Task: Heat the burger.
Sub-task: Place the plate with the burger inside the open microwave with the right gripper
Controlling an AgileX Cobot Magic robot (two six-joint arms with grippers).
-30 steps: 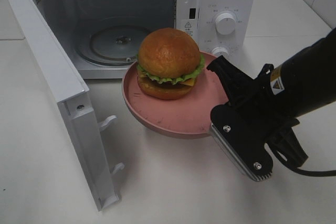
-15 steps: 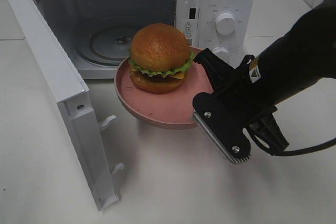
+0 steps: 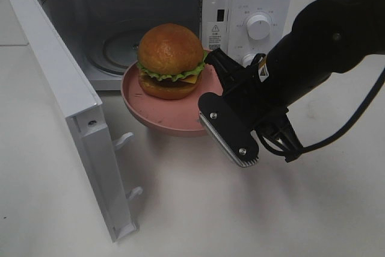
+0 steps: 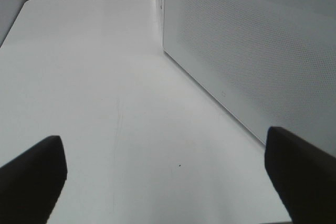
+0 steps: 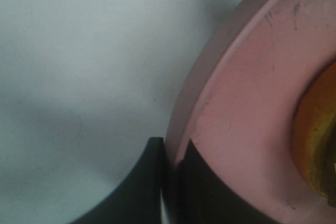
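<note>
The right gripper [image 5: 170,153] pinches the plate [image 3: 159,112] at 1 rim spot; the left gripper [image 4: 165,174] gapes empty. A tilt could slide the burger [image 3: 170,58] off.

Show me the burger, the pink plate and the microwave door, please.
burger [image 3: 170,52]: exterior high view, top of the bun.
pink plate [image 3: 162,111]: exterior high view, bare front floor.
microwave door [image 3: 54,64]: exterior high view, upper edge.

I find my white counter [image 3: 198,209] matte, evenly lit from above, with soft shadows. A seam [image 3: 9,45] divides its slabs at far left.
</note>
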